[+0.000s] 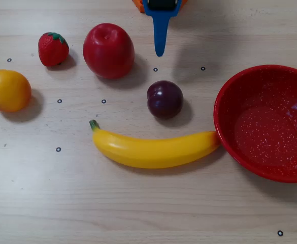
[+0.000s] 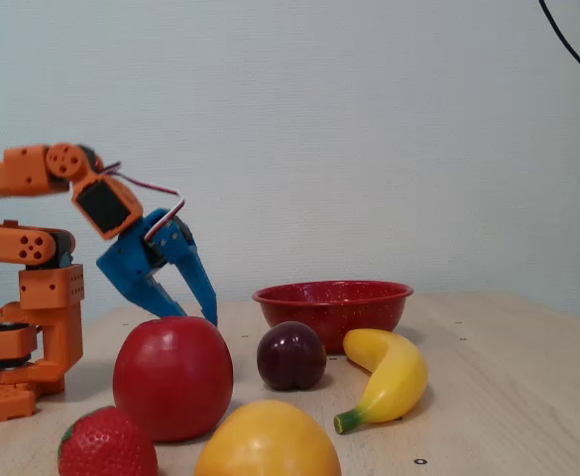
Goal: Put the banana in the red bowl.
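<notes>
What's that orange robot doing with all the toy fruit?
Nothing is being held yet. The gripper hangs empty above the table behind the apple. The banana lies on the table with one end against the red bowl, which is empty. A plum, a strawberry and an orange sit around untouched.

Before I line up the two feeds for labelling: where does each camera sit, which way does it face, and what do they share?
Overhead view: sits above the table, looking straight down at the fruit; only the blue pincer pokes in from the top edge.
Fixed view: sits low at table height, looking across the fruit toward the wall; the orange arm stands at left, pincer above the apple.
Shared: banana, red bowl, plum, strawberry, orange.
</notes>
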You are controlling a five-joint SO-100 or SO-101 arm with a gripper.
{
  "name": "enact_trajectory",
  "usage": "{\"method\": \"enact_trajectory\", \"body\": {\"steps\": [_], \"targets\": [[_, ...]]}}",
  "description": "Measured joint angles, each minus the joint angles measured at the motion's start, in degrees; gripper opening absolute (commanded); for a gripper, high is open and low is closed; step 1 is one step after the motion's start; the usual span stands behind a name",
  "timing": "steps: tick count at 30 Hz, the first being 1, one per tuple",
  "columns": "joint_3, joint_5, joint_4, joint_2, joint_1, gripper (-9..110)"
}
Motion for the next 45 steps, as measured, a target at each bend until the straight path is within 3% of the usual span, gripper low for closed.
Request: {"method": "enact_trajectory", "body": {"steps": [13,29,45], "targets": [[-34.1,2.29,12.92,-28.92,0.09,0],[-68.99,0.7,25.75,-60.64,-0.44,12],[-92.2,0.35,30.06,-88.95,-4.66,47]]}}
